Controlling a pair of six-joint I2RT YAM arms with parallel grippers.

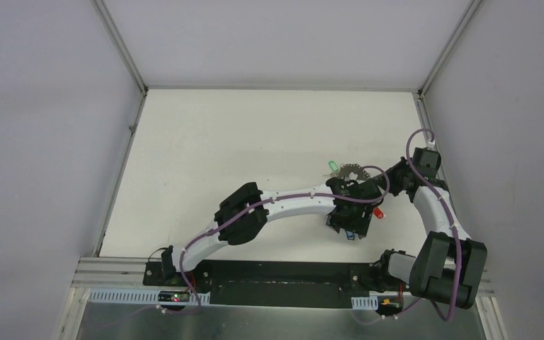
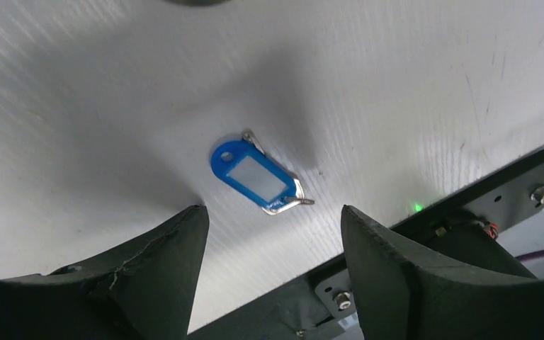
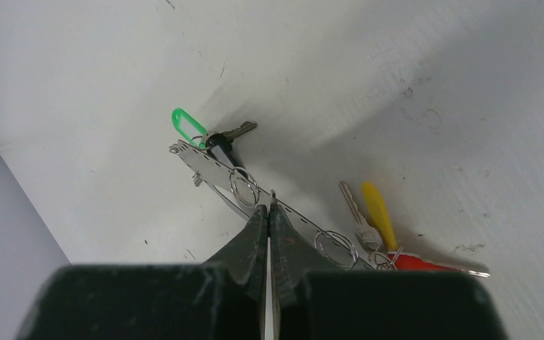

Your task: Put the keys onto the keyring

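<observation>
Keyring [image 3: 205, 164] lies on the table [image 3: 397, 85]. Right gripper [image 3: 269, 207] is clenched on its rim, fingers fully together, pinching between two split rings [image 3: 243, 185]. Whether the rim is lifted there, can't tell.

Left gripper [image 2: 273, 210] is spread wide and grasping nothing. It hangs over the blue tag [image 2: 255, 177] with one finger [image 2: 163, 269] on each side, neither touching it. That tag sits well apart from the keyring, on the arm-base side.

Counts:
- Tags: 5, one each. Green tag [image 3: 184, 124] and black tag [image 3: 219, 149] sit at the keyring's far end, touching it. Yellow tag [image 3: 379, 212] and red tag [image 3: 425, 262] sit just beside its other end. The blue one is under the left gripper.
- Keys [image 3: 241, 129]: 2 blades plainly visible by the keyring.
- Split rings on the rim: 2 clear, with a small tangle of rings by the red tag.

Labels: the blue tag has a white insert, with no text I can read.
</observation>
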